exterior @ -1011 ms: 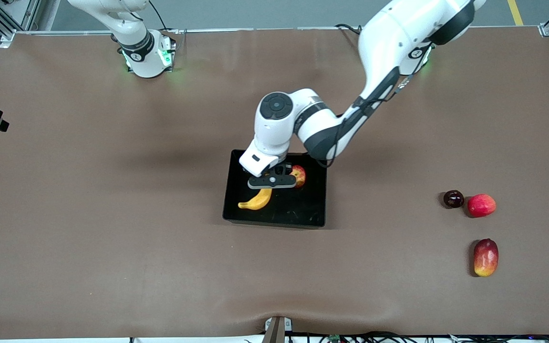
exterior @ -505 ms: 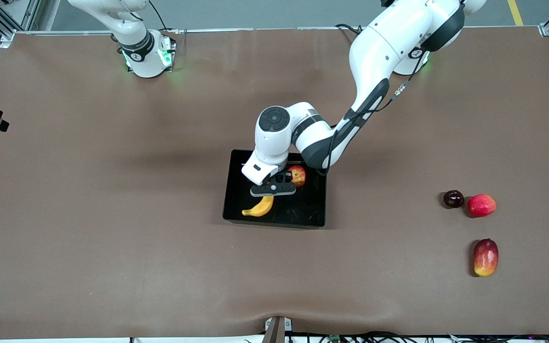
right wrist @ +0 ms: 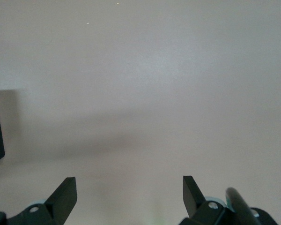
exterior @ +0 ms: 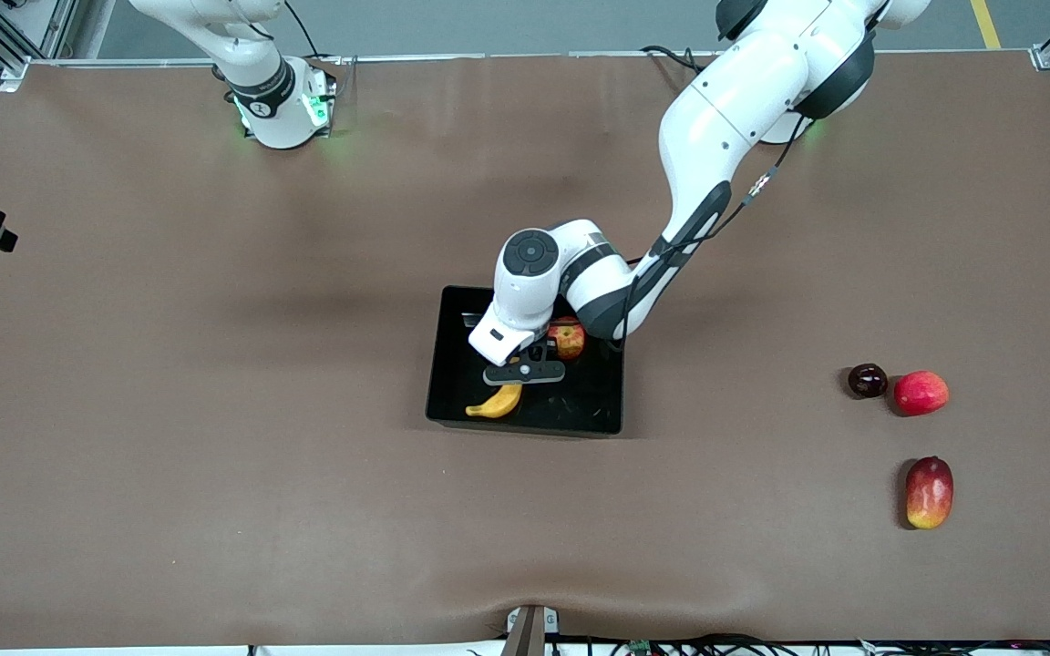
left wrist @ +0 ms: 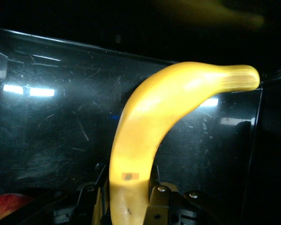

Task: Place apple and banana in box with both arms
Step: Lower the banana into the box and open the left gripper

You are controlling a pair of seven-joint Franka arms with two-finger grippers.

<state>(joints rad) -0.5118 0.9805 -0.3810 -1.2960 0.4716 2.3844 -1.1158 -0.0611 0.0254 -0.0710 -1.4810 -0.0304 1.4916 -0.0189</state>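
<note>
Your left tool [exterior: 525, 372] sits low inside the box [exterior: 598, 410], clenched on one end of the banana [exterior: 496, 403], whose free end curves toward the box's near wall. The apple [exterior: 568, 339] lies in the box beside that tool. Your right tool [right wrist: 130, 194] waits over bare worktop [exterior: 215, 456], fingers [right wrist: 65, 193] spread.

That box [left wrist: 51, 112] under the left gripper [left wrist: 126, 206] looks like glossy black plastic, scuffed with fine scratches. The banana [left wrist: 154, 122] in its fingers is smooth and waxy, maybe plastic. The table [exterior: 215, 410] is matt brown, cloth-like.
</note>
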